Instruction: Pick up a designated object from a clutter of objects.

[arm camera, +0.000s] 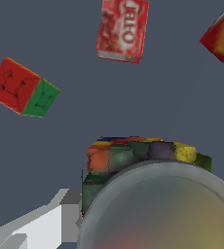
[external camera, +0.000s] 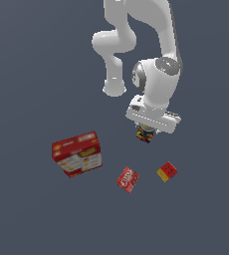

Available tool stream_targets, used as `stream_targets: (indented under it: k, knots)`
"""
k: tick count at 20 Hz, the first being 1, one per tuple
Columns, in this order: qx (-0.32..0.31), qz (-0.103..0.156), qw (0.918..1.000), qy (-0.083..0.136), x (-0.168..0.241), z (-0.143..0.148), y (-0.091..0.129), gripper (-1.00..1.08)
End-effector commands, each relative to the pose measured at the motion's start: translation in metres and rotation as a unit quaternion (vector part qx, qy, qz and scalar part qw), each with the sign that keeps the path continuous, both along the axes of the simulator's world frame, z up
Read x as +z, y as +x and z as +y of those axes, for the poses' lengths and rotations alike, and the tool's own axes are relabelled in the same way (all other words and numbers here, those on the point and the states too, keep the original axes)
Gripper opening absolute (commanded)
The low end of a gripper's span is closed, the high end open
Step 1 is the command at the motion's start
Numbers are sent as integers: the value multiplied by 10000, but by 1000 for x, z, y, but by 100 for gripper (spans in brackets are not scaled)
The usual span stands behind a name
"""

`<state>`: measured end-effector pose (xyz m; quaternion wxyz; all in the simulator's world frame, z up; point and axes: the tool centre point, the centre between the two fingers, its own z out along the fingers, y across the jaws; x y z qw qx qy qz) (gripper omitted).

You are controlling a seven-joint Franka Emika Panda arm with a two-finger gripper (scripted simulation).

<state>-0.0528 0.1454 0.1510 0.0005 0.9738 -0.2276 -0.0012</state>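
Note:
The small round jar [external camera: 145,134] with multicoloured contents sits right under my hand, between the fingers of my gripper [external camera: 146,132]. In the wrist view its grey lid [arm camera: 162,209] fills the near field, with red, yellow, green and dark contents [arm camera: 133,155] showing below it. One light finger [arm camera: 53,219] lies against the jar's side. The jar looks raised off the floor, as the other objects appear far below it. The gripper is shut on the jar.
A large red box [external camera: 77,154] lies at the exterior view's left; its corner shows in the wrist view [arm camera: 223,34]. A flat red packet [external camera: 128,179] [arm camera: 122,30] and a small red-and-yellow cube [external camera: 167,171] [arm camera: 21,87] lie on the dark floor.

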Motion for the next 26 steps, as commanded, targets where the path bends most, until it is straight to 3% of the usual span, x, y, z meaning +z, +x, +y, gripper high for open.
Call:
stream_targets:
  k: [1,26]
  knots:
    - [0,-16,10000,8,20,-11,-6,-100]
    - [-4,-11,10000,21,229,-139,-73,-100]
